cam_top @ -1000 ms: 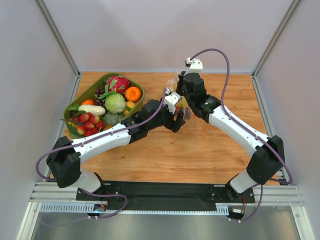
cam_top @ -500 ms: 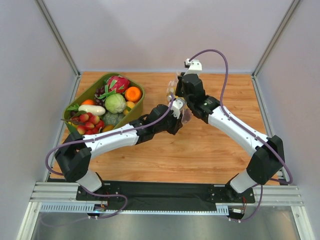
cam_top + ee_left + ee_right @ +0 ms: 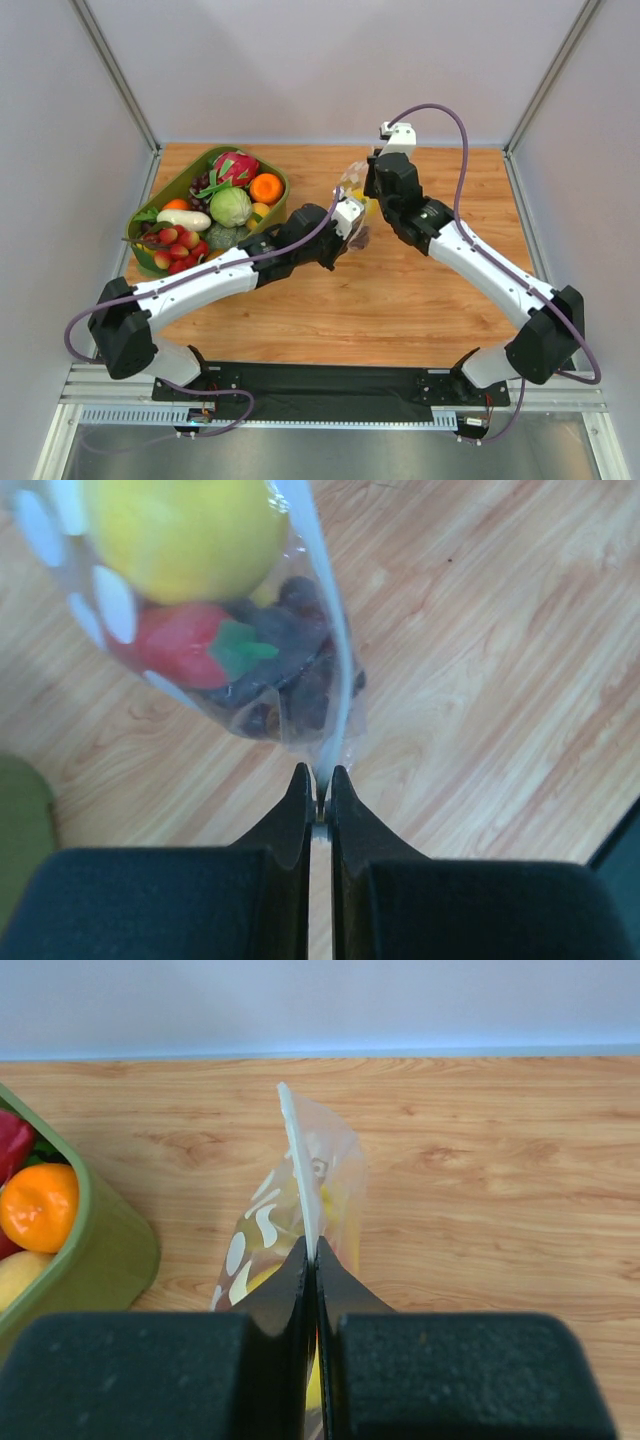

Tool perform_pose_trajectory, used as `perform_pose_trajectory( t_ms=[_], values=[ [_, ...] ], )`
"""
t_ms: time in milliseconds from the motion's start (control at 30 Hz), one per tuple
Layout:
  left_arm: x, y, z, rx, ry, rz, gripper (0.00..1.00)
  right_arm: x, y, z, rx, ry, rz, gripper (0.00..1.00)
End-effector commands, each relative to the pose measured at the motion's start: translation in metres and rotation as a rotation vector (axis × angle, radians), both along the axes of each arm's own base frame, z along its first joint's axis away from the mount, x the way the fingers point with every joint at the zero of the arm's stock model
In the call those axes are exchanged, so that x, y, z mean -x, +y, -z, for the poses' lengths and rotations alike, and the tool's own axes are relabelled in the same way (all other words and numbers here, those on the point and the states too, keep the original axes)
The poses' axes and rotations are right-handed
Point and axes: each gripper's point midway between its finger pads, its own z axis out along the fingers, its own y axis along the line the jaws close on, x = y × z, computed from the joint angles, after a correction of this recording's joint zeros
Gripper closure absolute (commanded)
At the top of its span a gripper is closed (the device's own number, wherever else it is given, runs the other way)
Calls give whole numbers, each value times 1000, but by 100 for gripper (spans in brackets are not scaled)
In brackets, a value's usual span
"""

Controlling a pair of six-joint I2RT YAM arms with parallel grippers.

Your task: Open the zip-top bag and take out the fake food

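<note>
My left gripper and right gripper both pinch the bag, held between them, food just beyond the left tips. I'd pull apart slowly, keeping grips firm.

zip-top bag — clear, white dots | lemon — yellow | bin olive-green
</note>
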Motion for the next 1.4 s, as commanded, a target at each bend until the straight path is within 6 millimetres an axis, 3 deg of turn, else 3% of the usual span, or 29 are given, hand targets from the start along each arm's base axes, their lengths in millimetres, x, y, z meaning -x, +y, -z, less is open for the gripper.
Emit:
perform_pose_trajectory(
  t_ms=[0,33,133,167,200,300,367,400,500,633,767,1100,1367],
  values=[
    [13,17,-58,-43,-73,126,100,11,-38,-51,12,-135,92,100],
    [13,24,-62,-69,-74,139,100,14,-44,-49,47,-131,90,100],
    [20,40,-73,-146,-70,199,100,24,-56,-62,76,-152,67,86],
    [20,43,-75,-169,-80,215,100,27,-59,-65,115,-160,35,69],
    [22,48,-80,-183,-74,224,100,32,-64,-74,119,-179,11,59],
    [26,53,-88,-201,-99,272,100,48,-55,-81,205,-203,-174,30],
    [27,55,-90,-207,-117,305,100,72,-35,-82,232,-206,-396,17],
    [30,54,-88,-216,-128,351,100,89,-14,-82,255,-230,-577,15],
    [33,51,-83,-211,-151,398,100,133,13,-67,240,-184,-877,14],
    [31,52,-81,-187,-185,396,100,157,39,-41,160,-79,-1090,16],
    [28,58,-75,-183,-204,371,100,165,54,-6,96,67,-1194,18],
    [20,71,-82,-118,-278,288,100,192,74,26,-95,225,-1337,14],
    [28,65,-84,-69,-278,333,100,184,91,58,-99,273,-1357,17]
  ],
)
